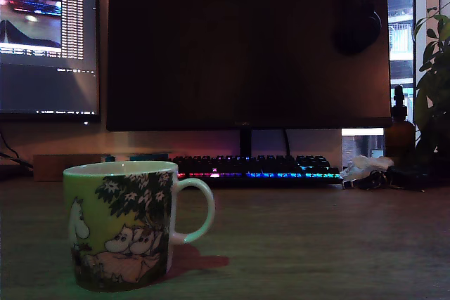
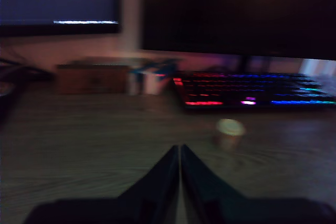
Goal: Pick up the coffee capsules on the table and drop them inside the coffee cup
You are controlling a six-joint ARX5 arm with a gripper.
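Gripper point(image 2: 180, 153) closed, empty; capsule point(image 2: 230, 131) apart, near keyboard point(image 2: 252, 90).

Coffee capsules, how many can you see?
1: a small pale cream coffee capsule on the brown wooden table, before the lit keyboard. The mug's inside is hidden, so more may exist.

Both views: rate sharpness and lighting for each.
Exterior view: dim but sharp, the mug crisp, the keyboard glowing behind it. Wrist view: dark and motion-blurred, the capsule a pale smear beyond the gripper, jaws together.
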